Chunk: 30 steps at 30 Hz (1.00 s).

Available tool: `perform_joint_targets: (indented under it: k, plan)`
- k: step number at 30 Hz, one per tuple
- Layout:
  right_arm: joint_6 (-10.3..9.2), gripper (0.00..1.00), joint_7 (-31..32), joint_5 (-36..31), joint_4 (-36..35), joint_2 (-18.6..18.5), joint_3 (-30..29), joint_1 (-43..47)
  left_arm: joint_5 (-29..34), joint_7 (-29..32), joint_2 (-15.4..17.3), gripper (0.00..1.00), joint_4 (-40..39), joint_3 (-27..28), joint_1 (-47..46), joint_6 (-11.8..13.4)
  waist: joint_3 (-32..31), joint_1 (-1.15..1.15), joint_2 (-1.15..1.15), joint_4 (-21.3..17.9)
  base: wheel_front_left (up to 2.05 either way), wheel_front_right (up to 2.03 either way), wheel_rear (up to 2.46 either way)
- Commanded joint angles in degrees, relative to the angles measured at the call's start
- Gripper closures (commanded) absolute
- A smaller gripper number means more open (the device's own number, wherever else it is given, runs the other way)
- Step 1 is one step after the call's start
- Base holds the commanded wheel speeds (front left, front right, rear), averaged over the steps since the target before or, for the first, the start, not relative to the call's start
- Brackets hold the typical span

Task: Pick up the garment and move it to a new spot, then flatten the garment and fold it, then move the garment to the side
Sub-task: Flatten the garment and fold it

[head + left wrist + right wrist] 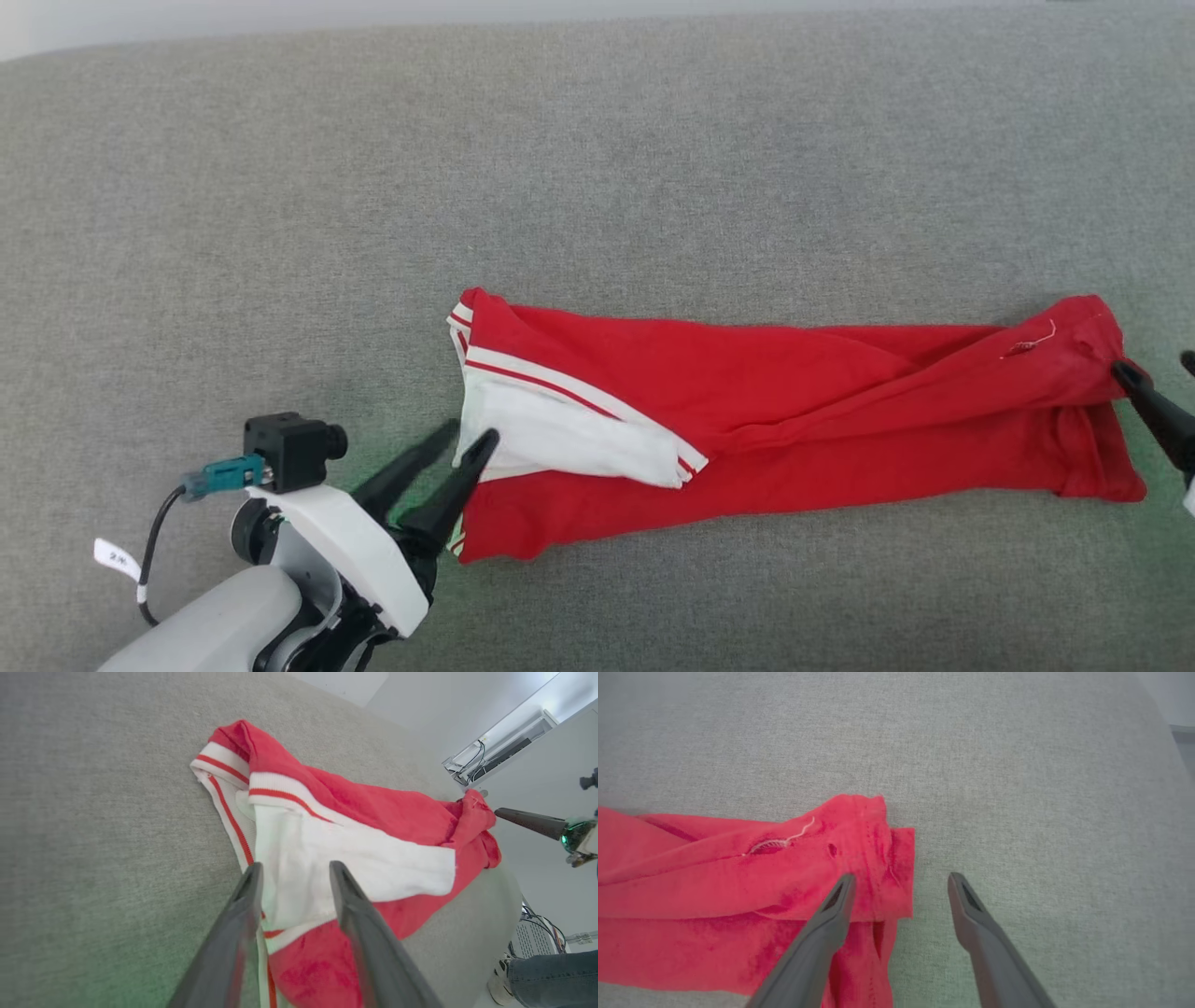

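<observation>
Both pairs of jaws stand apart and grip nothing: the left gripper (pixel 471 431) has its two fingers spread at the garment's left edge, over the white cloth there, and the right gripper (pixel 902 876) is parted wide at the opposite end, one finger above the red hem and the other above bare upholstery. The grey woven cushion surface (pixel 597 168) carries everything. On it the garment (pixel 794 401) lies stretched into a long, loosely folded band from the middle toward the right, sagging in soft creases. It looks light, limp jersey that will drape and stretch rather than hold any shape, so I judge a pinch at one point would bunch it. The two ends near the grippers seem the sensible holds, taken through all layers of hem at once so that nothing peels away. The white sleeve end (pixel 560 439) is folded across the left part, loose enough to slip out of a shallow bite. Thin white stripe trim (pixel 532 369) edges it. At the right end a loose white thread (pixel 784 840) trails from a seam, and beside it is a small hole (pixel 831 850), a spot better not pulled on
</observation>
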Motion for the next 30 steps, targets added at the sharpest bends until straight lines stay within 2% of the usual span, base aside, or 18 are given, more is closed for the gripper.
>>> perform_joint_targets:
  k: [1, 7, 9, 15, 18, 20, 21, 25, 29, 30]
  plan:
    - [-0.04, 0.00, 0.9, 0.6, -0.4, 0.4, -1.0, 1.1, 0.4, -0.4, -0.3, 0.00, -0.1, 1.6, 1.5, 0.3, -0.4, 0.00, 0.00, 0.2, 0.00, 0.00, 0.00]
    - [-0.04, 0.00, 5.2, 3.0, 0.9, 2.2, -3.6, 2.7, 4.6, -0.5, -3.7, 0.00, -0.9, 10.0, 6.8, 1.0, -1.9, 0.00, 0.00, 2.1, 0.00, 0.00, 0.00]
    - [-0.03, 0.00, 6.6, 3.2, 2.3, 2.7, -3.8, 2.8, 7.6, -0.5, -5.3, 0.00, 0.0, 12.9, 8.8, 1.3, -2.4, 0.00, 0.00, 3.1, 0.00, 0.00, 0.00]
    - [-0.03, 0.00, 9.5, 3.5, 7.5, 2.7, -5.3, 2.1, 15.9, -0.5, -12.0, 0.00, 4.0, 23.2, 14.2, -1.0, -3.4, 0.00, 0.00, 6.2, 0.00, 0.00, 0.00]
    - [-0.03, 0.00, 10.7, 3.3, 9.5, 2.7, -5.4, 1.6, 22.2, -0.5, -15.2, 0.00, 5.7, 28.6, 16.3, -1.6, -3.8, 0.00, 0.00, 7.5, 0.00, 0.00, 0.00]
    - [-0.03, 0.00, 11.6, 3.6, 10.6, 3.0, -5.2, 1.3, 29.2, -0.5, -16.6, 0.00, 5.6, 32.5, 17.3, -1.0, -4.1, 0.00, 0.00, 8.2, 0.00, 0.00, 0.00]
    - [-0.03, 0.00, 11.6, 3.6, 10.6, 3.0, -5.2, 1.3, 29.2, -0.5, -16.6, 0.00, 5.6, 32.5, 17.3, -1.0, -4.1, 0.00, 0.00, 8.2, 0.00, 0.00, 0.00]
    - [-0.03, 0.00, 12.4, 3.0, 12.0, 3.6, -4.5, 0.9, 41.3, -0.5, -20.5, 0.00, 4.5, 39.6, 21.0, -0.5, -4.7, 0.00, 0.00, 9.0, 0.00, 0.00, 0.00]
    - [-0.03, 0.00, 13.3, 2.9, 13.3, 4.1, -3.6, 0.0, 50.0, -0.5, -24.0, 0.00, 3.2, 45.7, 23.8, -1.4, -4.8, 0.00, 0.00, 9.3, 0.00, 0.00, 0.00]
    - [-0.03, 0.06, 13.7, 2.8, 13.6, 4.2, -3.4, -0.2, 51.7, -0.5, -24.9, 0.00, 2.7, 46.8, 24.3, -1.5, -4.8, 0.00, 0.00, 9.3, 0.00, 0.00, 0.00]
